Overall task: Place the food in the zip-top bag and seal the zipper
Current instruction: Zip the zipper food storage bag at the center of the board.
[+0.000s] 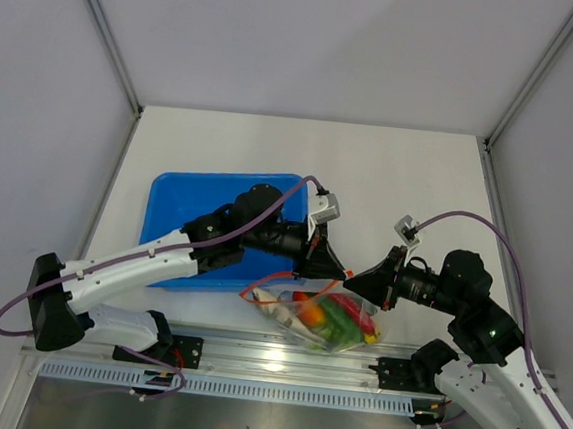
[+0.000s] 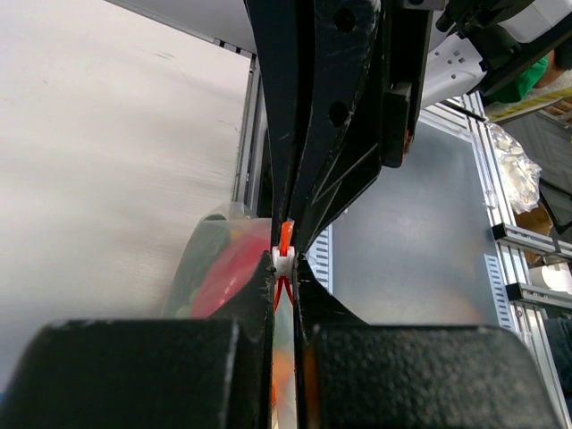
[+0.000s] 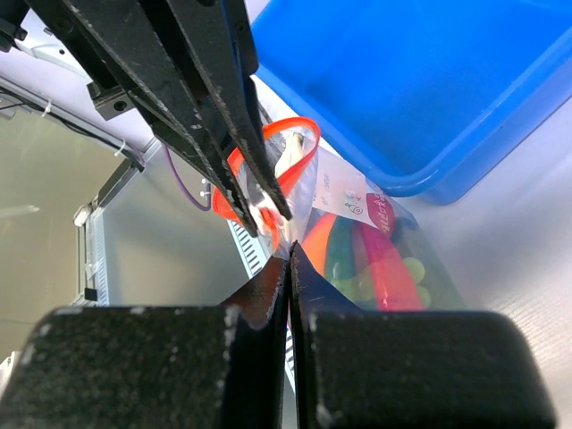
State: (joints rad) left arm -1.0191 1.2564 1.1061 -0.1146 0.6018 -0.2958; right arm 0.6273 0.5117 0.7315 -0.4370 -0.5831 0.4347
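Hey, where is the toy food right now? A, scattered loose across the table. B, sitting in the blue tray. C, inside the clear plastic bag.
C: the colourful food shows through the clear bag, bunched together inside it.

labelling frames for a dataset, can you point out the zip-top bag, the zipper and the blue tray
zip-top bag [image 1: 322, 320], top view, its food-filled middle
zipper [image 2: 285, 238], left wrist view, middle of the visible orange strip
blue tray [image 1: 182, 200], top view, bare floor near its left wall
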